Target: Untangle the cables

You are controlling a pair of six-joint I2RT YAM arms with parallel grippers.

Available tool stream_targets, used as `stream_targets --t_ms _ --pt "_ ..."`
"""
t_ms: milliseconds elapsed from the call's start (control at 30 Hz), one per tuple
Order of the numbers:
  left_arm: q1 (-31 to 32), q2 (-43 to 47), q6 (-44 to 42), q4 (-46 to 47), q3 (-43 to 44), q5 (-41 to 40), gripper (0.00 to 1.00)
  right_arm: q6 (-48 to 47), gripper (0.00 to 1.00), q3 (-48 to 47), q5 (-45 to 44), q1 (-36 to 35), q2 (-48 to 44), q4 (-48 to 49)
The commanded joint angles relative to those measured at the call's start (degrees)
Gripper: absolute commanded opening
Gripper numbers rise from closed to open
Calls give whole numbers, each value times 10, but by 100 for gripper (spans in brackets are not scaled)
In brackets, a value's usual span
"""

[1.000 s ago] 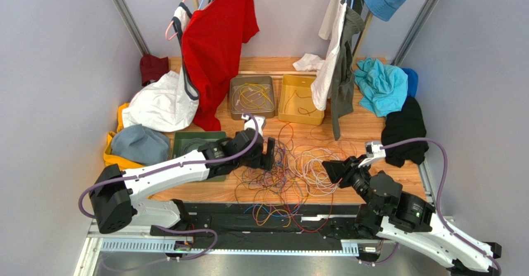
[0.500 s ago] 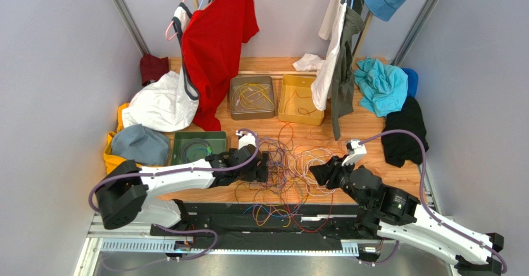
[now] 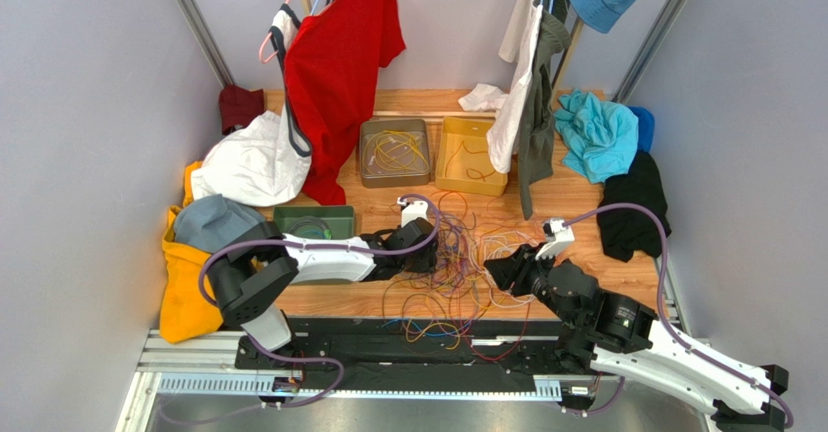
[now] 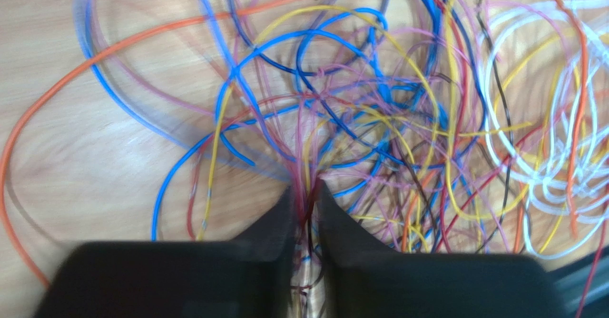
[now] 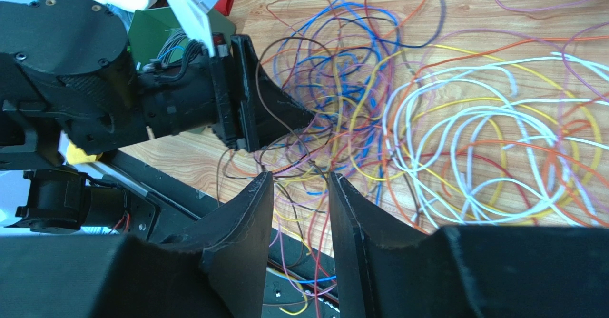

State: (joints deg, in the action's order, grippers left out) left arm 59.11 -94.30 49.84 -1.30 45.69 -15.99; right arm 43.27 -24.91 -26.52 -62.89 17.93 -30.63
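Note:
The cables [image 3: 465, 257] lie as one tangle of thin blue, yellow, orange, purple, red and white wires on the wooden table, between my two arms. My left gripper [image 3: 442, 251] reaches into the tangle's left side. In the left wrist view its fingers [image 4: 286, 211] stand almost together, and the left gripper [image 4: 305, 187] is shut on a few red and purple strands of the cables [image 4: 372, 111]. My right gripper [image 3: 498, 270] hovers at the tangle's right side. In the right wrist view the right gripper [image 5: 300, 177] is open, with the cables [image 5: 464, 132] below and nothing pinched.
A grey bin [image 3: 367, 156] and a yellow bin [image 3: 442, 160] at the back hold sorted wires; a green tray [image 3: 313, 222] sits left. Clothes lie around: red shirt [image 3: 340, 54], white cloth [image 3: 251, 165], teal cloth [image 3: 595, 133], black cloth [image 3: 632, 199]. Some wires hang over the front rail [image 3: 437, 330].
My left gripper has moved right, deeper into the tangle, and shut on some strands. The right arm shifted left a second ago, then stayed still with jaws unchanged.

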Motion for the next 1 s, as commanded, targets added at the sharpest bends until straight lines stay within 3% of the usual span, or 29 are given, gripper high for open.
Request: stream_targets --t_ms 0,100,433,633,767,967 --pt "2 -42 6 -17 -17 43 0 -2 38 -5 -17 -2 -19 0" --pt "2 -11 -5 2 -35 52 0 -4 38 -10 -20 -3 -33 -12" --pt "-6 224 -70 267 -152 188 0 -18 38 -33 -38 -3 -69 -32" --pt "-11 260 -55 350 -181 265 0 -36 40 -13 -62 -3 -50 17" --pt "-12 279 -49 360 -204 277 0 -70 44 -3 -78 -3 -12 70" --pt "-14 340 -70 337 -221 287 0 -107 52 -22 -48 -2 117 146"
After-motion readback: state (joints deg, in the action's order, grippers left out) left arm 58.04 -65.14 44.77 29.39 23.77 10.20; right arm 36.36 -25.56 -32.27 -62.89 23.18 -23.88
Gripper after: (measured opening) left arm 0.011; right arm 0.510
